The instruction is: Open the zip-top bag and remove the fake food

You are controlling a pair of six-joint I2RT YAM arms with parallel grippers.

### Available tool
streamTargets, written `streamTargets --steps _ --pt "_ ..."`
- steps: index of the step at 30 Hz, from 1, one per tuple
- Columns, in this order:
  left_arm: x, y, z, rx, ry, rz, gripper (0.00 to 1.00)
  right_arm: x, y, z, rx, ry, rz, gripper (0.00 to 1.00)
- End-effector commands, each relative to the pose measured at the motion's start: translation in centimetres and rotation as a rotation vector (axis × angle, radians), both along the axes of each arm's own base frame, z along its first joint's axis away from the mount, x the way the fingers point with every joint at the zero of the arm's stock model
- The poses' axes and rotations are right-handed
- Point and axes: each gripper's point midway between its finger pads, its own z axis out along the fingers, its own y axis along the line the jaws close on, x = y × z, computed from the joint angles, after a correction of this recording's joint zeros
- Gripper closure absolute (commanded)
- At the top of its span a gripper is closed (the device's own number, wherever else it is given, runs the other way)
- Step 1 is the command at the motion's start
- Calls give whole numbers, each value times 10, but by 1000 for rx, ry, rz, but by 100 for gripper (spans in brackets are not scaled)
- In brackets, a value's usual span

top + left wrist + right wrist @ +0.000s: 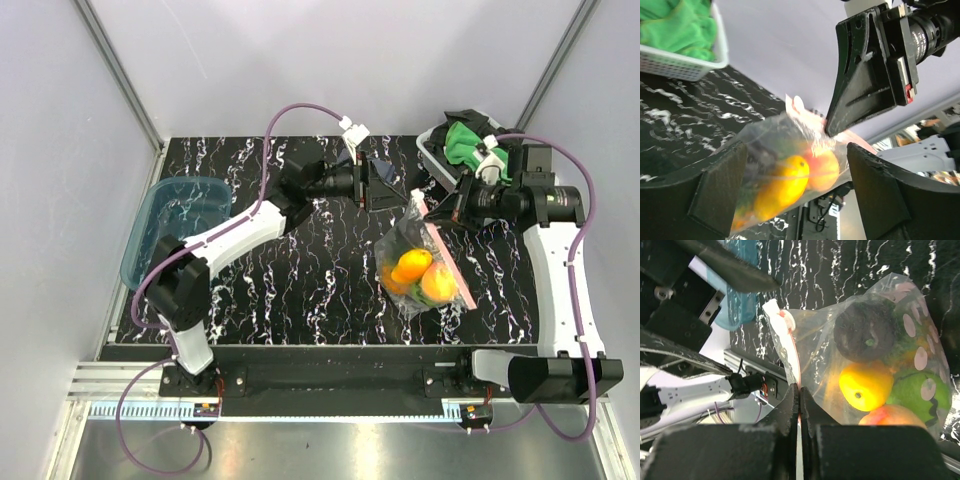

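Note:
The zip-top bag (420,262) is clear, with a pinkish zip strip (790,340) along its mouth. My right gripper (437,212) is shut on that strip (799,407) and holds the bag up by its mouth. Inside lies the fake food: a yellow-orange piece (866,385), a dark round piece (865,332), a green piece (915,395) and a peach-coloured piece (890,417). My left gripper (392,188) stands open just left of the bag's top, apart from it. In the left wrist view the bag (785,175) shows beyond that open gripper (797,195).
A translucent blue tub (175,225) stands at the table's left edge. A white basket (432,158) holding green cloths (680,25) sits at the back right, behind the right gripper. White walls close in the back and both sides.

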Motion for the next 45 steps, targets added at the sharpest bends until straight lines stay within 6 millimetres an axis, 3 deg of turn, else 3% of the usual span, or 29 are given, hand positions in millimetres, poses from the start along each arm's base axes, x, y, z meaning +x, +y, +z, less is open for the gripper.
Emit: streamTargets --steps 1,5,9,19,24,28,32,33,35,39,45 --pt "-17 -8 53 -162 -127 -150 20 -10 9 19 15 -75 60 100" --pt "-25 -10 54 -220 -92 -224 24 -13 19 25 -10 -108 116 100" --pt "-29 -11 56 -262 -96 -280 36 -14 22 26 -34 -124 137 100" --pt "-35 -7 34 -169 -116 -290 48 -21 27 21 -28 -117 164 100" --pt "-42 -1 20 -127 -101 -300 49 -20 29 23 -16 -120 169 100" --pt "-40 -1 10 -86 -97 -305 60 -19 31 25 -10 -123 175 100" --pt "-38 -1 17 -101 -110 -305 77 -21 33 25 11 -117 185 100" --pt "-38 -1 20 -105 -111 -308 90 -22 33 25 9 -117 182 100" --pt "-38 -2 21 -102 -106 -312 100 -22 31 23 -1 -112 175 100" --pt "-40 1 25 -102 -109 -303 100 -17 34 23 22 -84 171 70" --pt "-43 4 28 -90 -112 -285 100 5 42 34 62 -106 180 57"
